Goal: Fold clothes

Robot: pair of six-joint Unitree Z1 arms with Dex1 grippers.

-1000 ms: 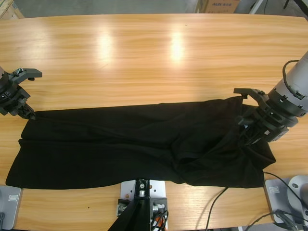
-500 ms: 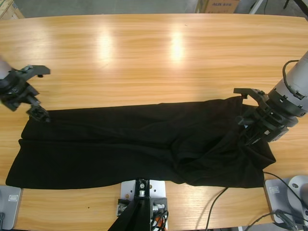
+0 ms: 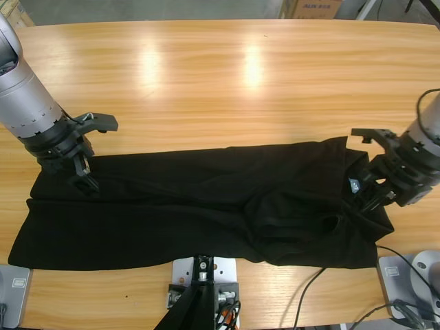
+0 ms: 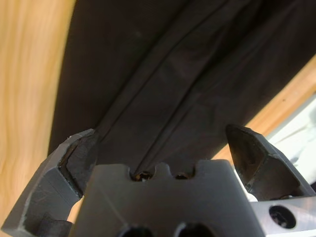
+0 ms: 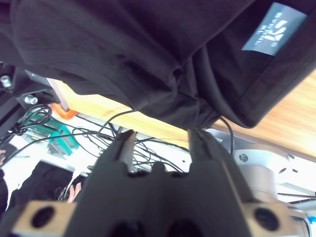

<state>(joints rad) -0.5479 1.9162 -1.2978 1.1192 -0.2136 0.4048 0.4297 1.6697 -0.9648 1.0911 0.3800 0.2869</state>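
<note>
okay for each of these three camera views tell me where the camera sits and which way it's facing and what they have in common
High view: fixed above the wooden table, looking down on the black shirt; both arms show, the left gripper and the right gripper.
Left wrist view: on the left arm, looking along its open jaws down at shirt folds and table edge.
Right wrist view: on the right arm, tilted toward the table's edge and the cables beyond; its jaws sit below the shirt's collar end and blue neck label.
Shared: all show the shirt; the label also shows from above.
</note>
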